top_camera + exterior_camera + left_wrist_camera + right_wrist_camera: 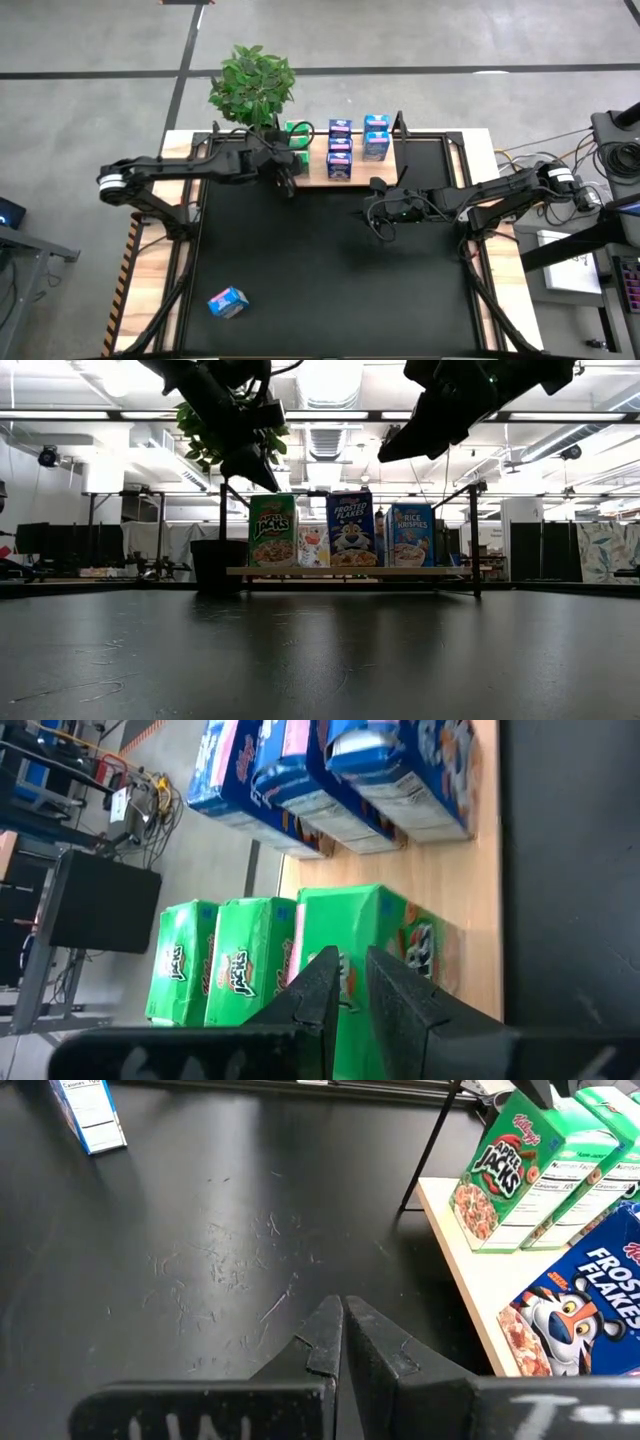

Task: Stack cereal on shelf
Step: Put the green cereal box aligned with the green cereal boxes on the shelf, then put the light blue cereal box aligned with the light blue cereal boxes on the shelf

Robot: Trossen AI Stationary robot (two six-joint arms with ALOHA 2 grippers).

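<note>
- My left gripper (287,178) is hovering over the shelf's (315,170) left end, right above the green cartons (290,970); its fingers are nearly together with a thin gap and nothing between them.
- I am counting three green cartons in a row just under that gripper, the front one standing at the board's edge.
- Beside them I am counting blue cartons (340,150): the high view is showing three in the middle row and two further right, so about five blue, though hidden ones may be escaping me.
- My right gripper (378,212) is hanging over the mat (330,280), near the shelf's front edge, fingers pressed together and empty.
- One blue carton (228,301) is lying well away from both grippers, on the mat's near left part.
- I am judging the job nearly done: about eight are standing on the shelf and that one stray carton is waiting to be fetched.
</note>
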